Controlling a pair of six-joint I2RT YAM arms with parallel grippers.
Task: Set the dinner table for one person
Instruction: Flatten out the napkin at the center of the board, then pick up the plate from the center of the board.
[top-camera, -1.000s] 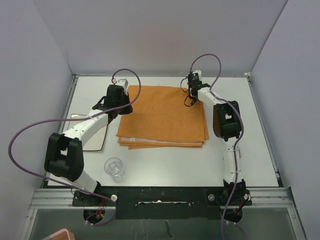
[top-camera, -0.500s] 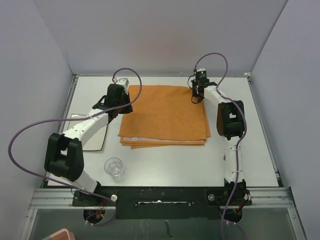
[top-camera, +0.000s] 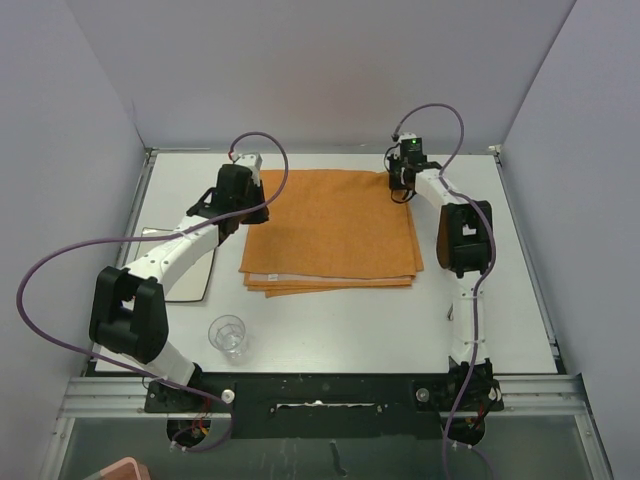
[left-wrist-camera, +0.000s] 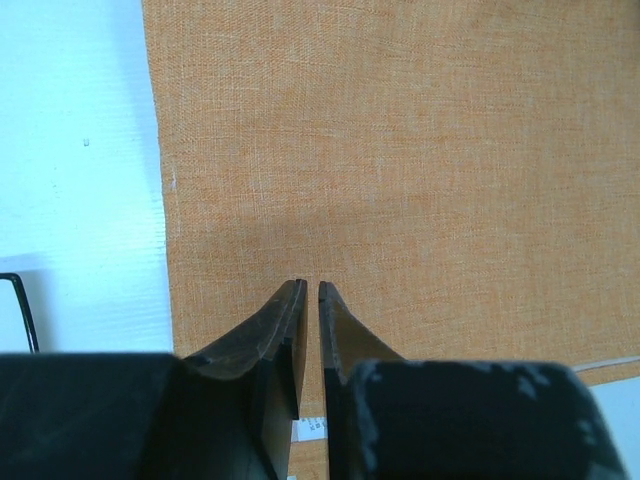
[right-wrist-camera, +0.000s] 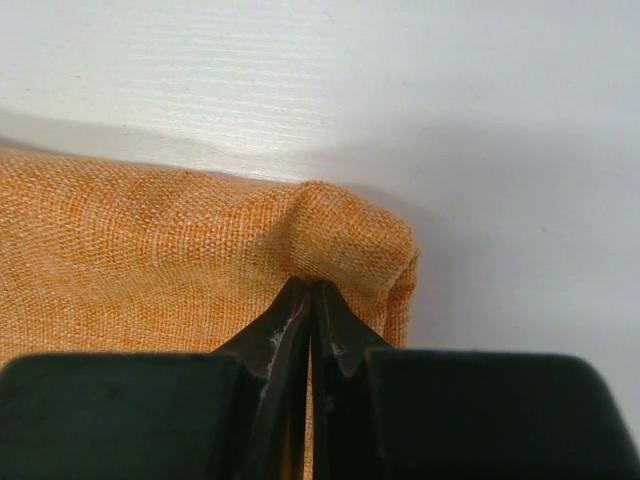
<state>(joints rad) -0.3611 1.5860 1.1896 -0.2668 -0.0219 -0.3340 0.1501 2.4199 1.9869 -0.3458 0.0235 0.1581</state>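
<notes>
Right wrist view: the right gripper (right-wrist-camera: 310, 287) has its fingers pressed together on the puckered far right corner of the orange folded cloth placemat (right-wrist-camera: 140, 250). The left gripper (left-wrist-camera: 309, 287) shows only a thin slit between its fingers, tips over the cloth near its left edge; whether they nip fabric I can't tell. The placemat lies mid-way on the large pale grey-white dinner table (top-camera: 330, 330). A clear glass tumbler (top-camera: 229, 337) stands near its front left.

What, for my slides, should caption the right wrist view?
Right end effector pinching a bunched corner of the orange placemat on the dinner table.
</notes>
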